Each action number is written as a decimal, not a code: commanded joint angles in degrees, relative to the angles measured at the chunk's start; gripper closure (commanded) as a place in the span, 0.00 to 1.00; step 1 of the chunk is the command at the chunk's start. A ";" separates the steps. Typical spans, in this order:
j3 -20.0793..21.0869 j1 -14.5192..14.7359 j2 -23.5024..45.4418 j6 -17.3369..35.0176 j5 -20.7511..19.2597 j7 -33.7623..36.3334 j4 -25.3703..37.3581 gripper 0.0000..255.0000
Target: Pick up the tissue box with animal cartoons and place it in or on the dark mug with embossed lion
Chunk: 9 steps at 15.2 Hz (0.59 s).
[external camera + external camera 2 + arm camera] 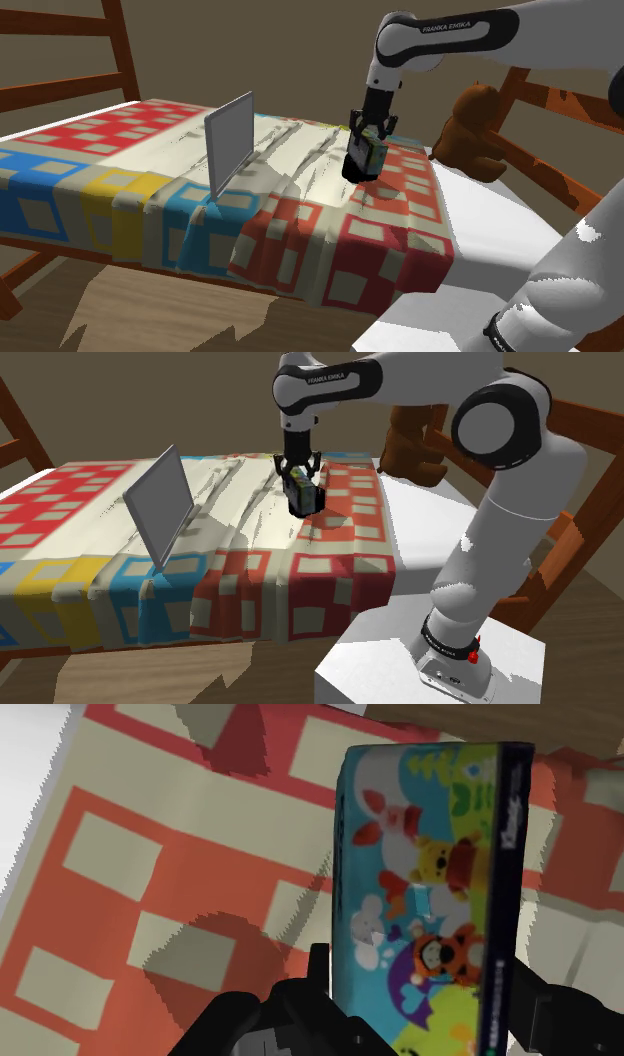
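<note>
- While the gripper (430, 999) is clamped on the tissue box (430, 884), its black fingers (318, 972) sit one against each side edge, with the box on end between them
- Shoulder view: gripper (367, 138) and box (363, 160) are right of centre in the frame, over the red-and-cream patches of the quilt (300, 235); the box is held at the dark mug, which is under it
- Second exterior view: gripper (300, 474) and box (304, 498) are upper centre, with the arm coming in from the right
- Wrist view gives the print: cartoon animals on a blue, green and yellow face, dark edge strip; in both exterior views the box is a small dark block, print unreadable
- Exterior views add a grey flat panel (230, 140) standing tilted on the quilt, left of the box and well apart, and a brown teddy bear (476, 122) at upper right by the wooden bed frame (60, 90)
- Second exterior view has the white stand (400, 662) at lower right
</note>
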 commanded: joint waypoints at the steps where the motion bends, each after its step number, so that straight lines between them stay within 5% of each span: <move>1: -1.00 -0.93 2.92 -1.15 -0.44 -1.79 3.95 1.00; 9: -4.22 -4.81 17.29 -7.44 -1.34 -8.47 24.16 1.00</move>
